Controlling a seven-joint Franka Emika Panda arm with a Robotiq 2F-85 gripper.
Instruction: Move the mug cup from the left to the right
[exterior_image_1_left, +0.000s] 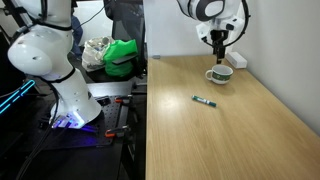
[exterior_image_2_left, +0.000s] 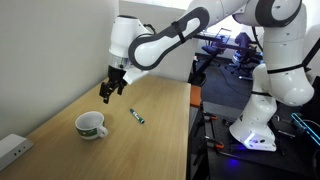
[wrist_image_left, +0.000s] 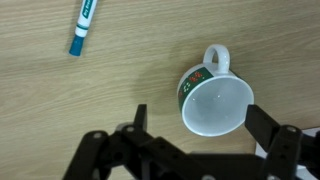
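Note:
The mug cup is a low white cup with dark green markings and a small handle. It stands upright on the wooden table in both exterior views. In the wrist view the mug cup lies well below my open fingers, its rim seen between the two fingertips. My gripper hangs above the cup, open and empty; it also shows in an exterior view and in the wrist view.
A marker pen with a blue-green cap lies on the table a short way from the cup. The wooden table ends near a white wall. A white socket box sits at the table's edge. Clutter and a green bag stand beside the table.

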